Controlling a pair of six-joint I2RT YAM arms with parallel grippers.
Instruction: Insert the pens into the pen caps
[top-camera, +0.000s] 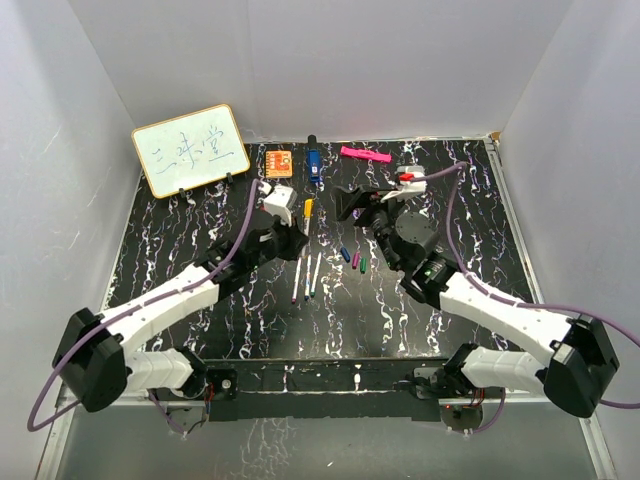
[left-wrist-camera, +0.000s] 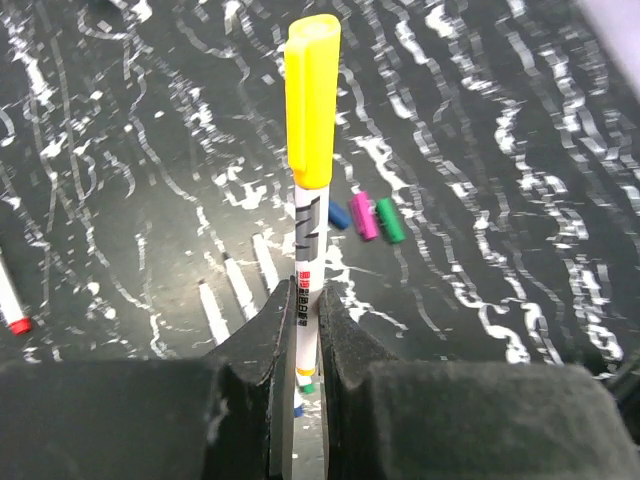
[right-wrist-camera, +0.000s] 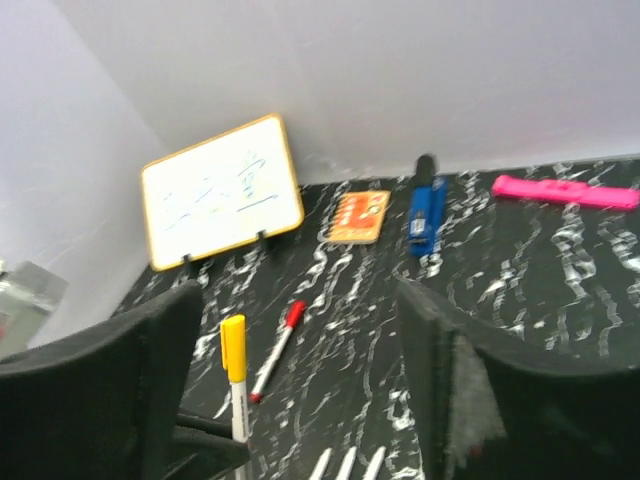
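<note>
I'm looking into a white-walled booth with a black marbled worktop (top-camera: 200, 300). A whiteboard (top-camera: 190, 149) is propped at the back left.

The left claw (left-wrist-camera: 305, 312) is clenched on the lower barrel of a white pen (left-wrist-camera: 308, 250) and holds it upright. A yellow cap (left-wrist-camera: 312, 100) sits over the pen's top end.

The right claw (right-wrist-camera: 300, 380) is released, with its jaws wide and nothing between them. In its wrist view the capped pen stands low and to the left, near the left finger and touching neither one.

I judge the yellow pairing done, so this is the handover between pens. A second pen with red at its end (right-wrist-camera: 275, 350) lies on the worktop beyond the claws, and I think it is capped too.

Three bare pens (top-camera: 307, 276) lie side by side near the middle, in front of the left claw. The blue cap (left-wrist-camera: 340, 216), purple cap (left-wrist-camera: 364, 215) and green cap (left-wrist-camera: 390, 220) lie loose in a close row just to the right of those pens.

The next move calls for laying the yellow pen down clear of that row. After that, one claw has to take a bare barrel and the other a matching cap. The caps are tiny and lie close together, so I'd expect a tricky pinch.
</note>
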